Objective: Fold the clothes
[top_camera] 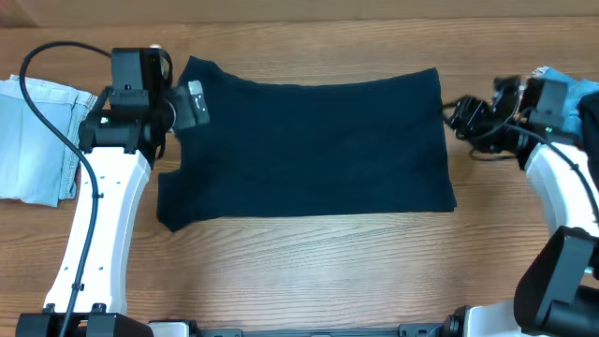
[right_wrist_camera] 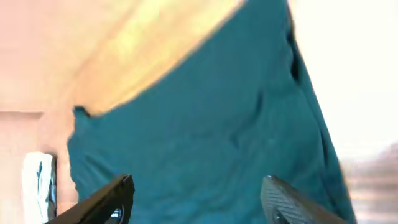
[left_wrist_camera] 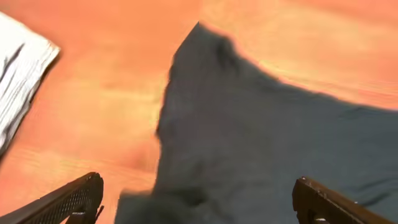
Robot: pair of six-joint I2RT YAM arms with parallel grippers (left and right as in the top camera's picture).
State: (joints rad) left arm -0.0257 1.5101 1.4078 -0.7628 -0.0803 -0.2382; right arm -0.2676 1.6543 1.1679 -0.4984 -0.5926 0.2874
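Overhead, the navy garment (top_camera: 309, 150) is lying flat on the desk (top_camera: 309, 257) between the left gripper (top_camera: 195, 103) and right gripper (top_camera: 460, 117); left wrist, that gripper is gaping wide, empty, fabric just ahead; right wrist, its gripper is standing open, holding nothing, fabric ahead.

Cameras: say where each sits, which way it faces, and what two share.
Overhead: above the table, looking down on the navy garment; both arms, left gripper, right gripper show.
Left wrist: on the left arm, facing the garment's left end; own open fingers show.
Right wrist: on the right arm, facing along the garment; own open fingers show.
Shared: overhead and left wrist both show the pale denim piece.
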